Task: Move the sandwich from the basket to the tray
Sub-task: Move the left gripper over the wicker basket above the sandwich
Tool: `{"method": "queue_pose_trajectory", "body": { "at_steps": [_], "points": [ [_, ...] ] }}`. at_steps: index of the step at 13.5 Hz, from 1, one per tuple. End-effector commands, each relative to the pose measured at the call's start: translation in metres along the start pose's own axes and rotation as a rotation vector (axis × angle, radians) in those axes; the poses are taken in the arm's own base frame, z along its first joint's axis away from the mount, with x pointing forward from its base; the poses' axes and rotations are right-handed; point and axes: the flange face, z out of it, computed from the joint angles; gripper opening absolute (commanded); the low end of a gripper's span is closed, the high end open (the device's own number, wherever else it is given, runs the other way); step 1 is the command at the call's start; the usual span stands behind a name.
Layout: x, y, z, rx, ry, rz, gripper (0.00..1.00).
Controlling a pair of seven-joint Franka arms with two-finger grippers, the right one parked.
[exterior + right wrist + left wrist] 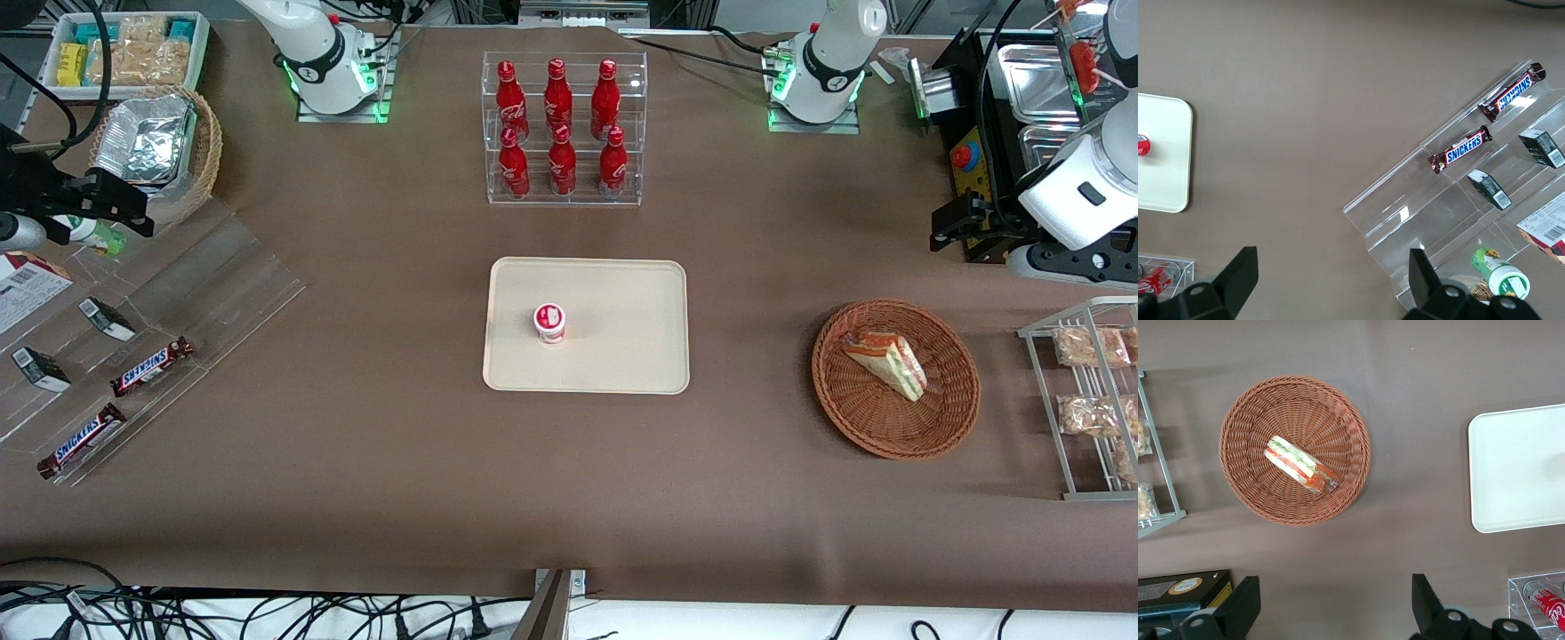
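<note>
While it hangs high up: the gripper (1335, 613) is over bare table, with its two fingers (1238, 607) wide apart and nothing between them; in the front view it sits at the working arm's end of the table, farther from the camera than the basket
Sandwich (887, 363): lies in the basket, a bit off the middle; clear wrap; green, red and pale layers show on its cut side (1300, 463)
Basket (942, 427): round, dark brown wicker; stands alone on the brown table cloth (356, 498), with bare cloth all around its rim
Wire rack (1067, 404): just beside the basket, toward the working arm's end; holds bagged snacks (1089, 347)
Tray (622, 356): flat and cream, well apart from the basket, in the middle of the table; wide bare cloth lies between them
Small cup (549, 322): red and white lid, stands on the tray toward the parked arm's side; most of the tray is bare
Bottle rack (564, 129): clear, farther from the camera than the tray; six red Coca-Cola bottles (557, 93)
Candy bars (151, 366): two say SNICKERS, on a clear stand toward the parked arm's end
</note>
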Motion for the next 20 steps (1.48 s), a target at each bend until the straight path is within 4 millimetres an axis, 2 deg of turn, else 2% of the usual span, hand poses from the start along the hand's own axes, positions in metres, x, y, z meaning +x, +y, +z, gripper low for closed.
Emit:
{"method": "queue_pose_trajectory", "body": {
  "at_steps": [1, 5, 7, 9, 12, 15, 17, 20],
  "points": [
    [0.005, -0.005, -0.004, 0.016, 0.009, 0.02, 1.0],
    [0.008, -0.009, 0.0, 0.013, 0.005, -0.003, 1.0],
    [0.012, -0.028, 0.009, 0.008, -0.002, -0.04, 1.0],
    [0.023, -0.058, 0.027, 0.005, 0.015, -0.115, 1.0],
    [0.041, -0.079, 0.064, 0.018, 0.003, -0.198, 1.0],
    [0.046, -0.099, 0.107, 0.028, 0.014, -0.263, 1.0],
    [0.049, -0.099, 0.133, 0.026, 0.024, -0.383, 1.0],
    [0.049, -0.091, 0.149, 0.023, 0.016, -0.487, 1.0]
  ]
}}
